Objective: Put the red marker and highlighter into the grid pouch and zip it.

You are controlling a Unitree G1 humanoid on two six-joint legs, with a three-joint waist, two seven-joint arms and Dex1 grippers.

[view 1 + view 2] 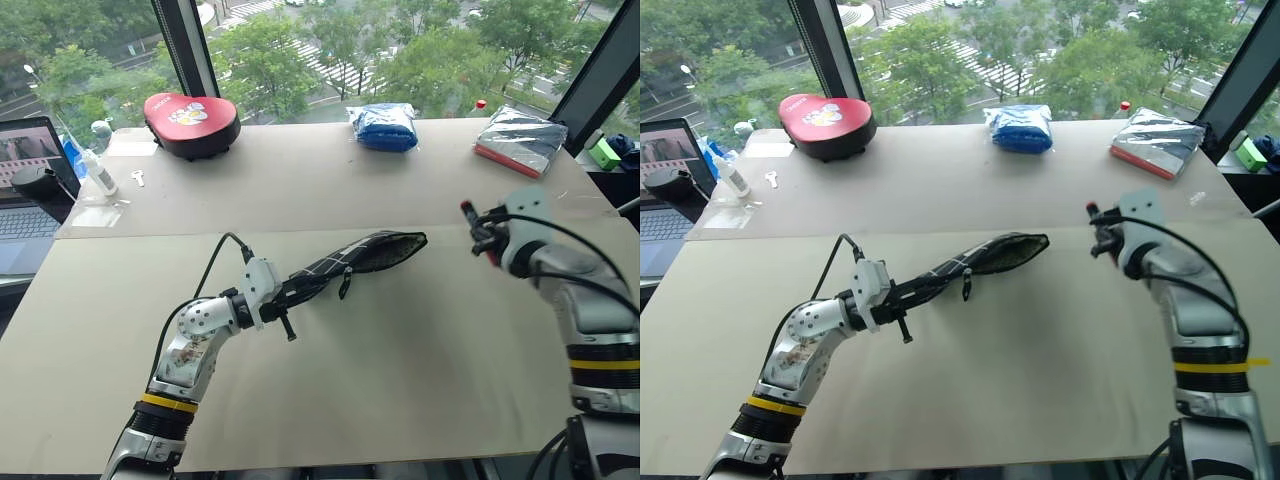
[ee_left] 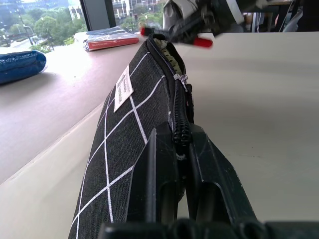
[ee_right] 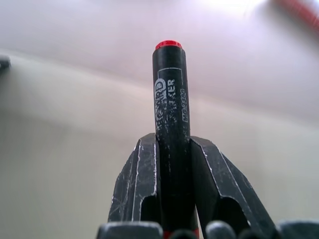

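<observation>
1. The left hand (image 2: 182,199) is pinched on one end of the pouch (image 1: 355,257), holding it out over the table (image 1: 400,350) with its open mouth toward the right hand.
2. The right hand (image 3: 173,184) is clamped on the marker (image 3: 170,114), held above the table, right of the pouch and apart from it.

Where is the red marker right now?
The red marker is clamped in the right gripper, raised above the table on the robot's right, just right of the pouch's open end.
</observation>
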